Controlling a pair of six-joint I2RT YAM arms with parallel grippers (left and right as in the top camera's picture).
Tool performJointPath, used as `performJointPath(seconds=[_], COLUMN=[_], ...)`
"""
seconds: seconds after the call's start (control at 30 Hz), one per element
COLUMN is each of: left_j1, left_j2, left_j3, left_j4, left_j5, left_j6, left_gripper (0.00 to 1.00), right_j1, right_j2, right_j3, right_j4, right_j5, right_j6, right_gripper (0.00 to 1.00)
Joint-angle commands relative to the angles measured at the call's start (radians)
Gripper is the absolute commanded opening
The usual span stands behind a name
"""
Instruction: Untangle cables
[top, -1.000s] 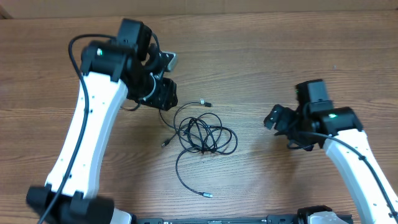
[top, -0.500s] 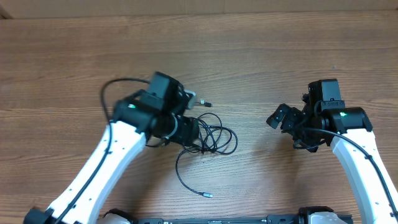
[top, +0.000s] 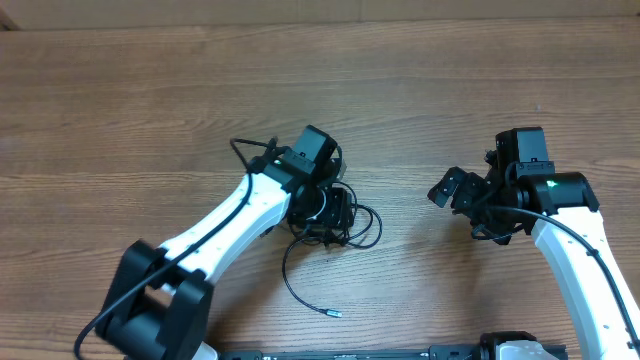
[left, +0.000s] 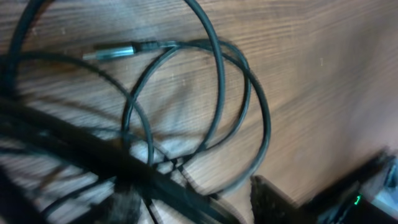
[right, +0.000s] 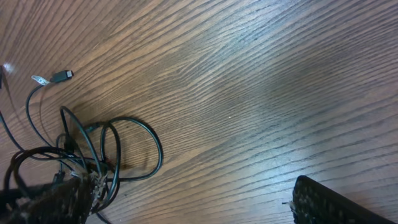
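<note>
When inspected from overhead, found the cables (top: 352, 228) lying as one knot of thin black loops near the middle of the wooden table (top: 450, 80), with one loose tail running toward the near edge and ending in a small plug (top: 333, 313) well apart from the knot. Found the left gripper (top: 332, 214) positioned directly over the left part of that knot; could not tell whether touching it. Judged this placement as meant to seize a strand where the crossings lie thickest. Could not tell the state of its jaws: saw only blurred dark shapes low in the left wrist view, with cords crossing close before the lens and a silver-tipped plug (left: 115, 51) lying flat on the wood beyond. Noted no strand visibly lifted off the table. Found the right gripper (top: 447, 187) hanging to the right, well apart from the cables, turned toward them and holding nothing. Judged its jaws spread wide, going by the forked outline from above and the single finger (right: 336, 202) at the lower corner of the right wrist view. Judged that standoff as a waiting post, leaving room for the left arm. Saw a free plug end (right: 60, 75), possibly the same silver-tipped one, just beyond the knot in the right wrist view. Rated the task as barely begun, with loops overlapping and ends not drawn apart.
</note>
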Motion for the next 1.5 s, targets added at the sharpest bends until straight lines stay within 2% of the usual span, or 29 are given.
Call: performJointPath(seconds=[0.0,0.1,0.13,0.3,0.4,0.53,0.8,0.87,0.93,1.0,1.1,1.2,1.37,1.47], left_j1=[-0.006,0.005,0.008,0.028,0.049,0.066,0.066,0.066,0.066,0.066,0.066,0.066,0.066,0.066], left_j2=[0.015,-0.008,-0.018,-0.061,-0.076,-0.085,-0.095,-0.095,-0.095,-0.095,-0.096,-0.097,-0.101,-0.108], left_j3=[-0.003,0.064,0.098,0.315,0.465,0.600,0.665,0.665,0.665,0.665,0.665,0.665,0.666,0.666], left_j4=[0.056,0.051,0.037,-0.069,-0.143,-0.211,-0.278,-0.282,-0.281,-0.273,-0.256,-0.238,-0.233,-0.237], left_j5=[0.018,0.018,0.019,0.093,0.174,0.195,0.195,0.195,0.195,0.198,0.199,0.199,0.202,0.194], left_j6=[-0.077,-0.028,-0.002,0.126,0.172,0.208,0.280,0.291,0.296,0.302,0.302,0.302,0.304,0.336], left_gripper=[0.27,0.07,0.04,0.04,0.04,0.04,0.05,0.05,0.04,0.04,0.04,0.04,0.04,0.04], right_j1=[-0.003,-0.003,-0.003,-0.003,-0.003,-0.002,-0.002,-0.002,0.002,0.019,0.060,0.114,0.219,0.259], right_j2=[-0.020,-0.020,-0.020,-0.020,-0.020,-0.020,-0.020,-0.020,-0.020,-0.019,-0.018,-0.018,-0.017,-0.017], right_j3=[0.034,0.034,0.034,0.034,0.034,0.034,0.034,0.034,0.034,0.034,0.033,0.033,0.033,0.033], right_j4=[0.002,0.004,0.009,0.059,0.109,0.190,0.354,0.363,0.360,0.354,0.343,0.317,0.273,0.244], right_j5=[-0.005,-0.029,-0.053,-0.285,-0.428,-0.576,-0.782,-0.785,-0.784,-0.782,-0.775,-0.712,-0.480,-0.313], right_j6=[-0.008,-0.042,-0.071,-0.239,-0.278,-0.293,-0.280,-0.257,-0.258,-0.258,-0.258,-0.258,-0.223,-0.146], right_gripper=[0.99,1.00,1.00,1.00,1.00,1.00,0.99,0.96,0.89,0.74,0.58,0.56,0.55,0.43])
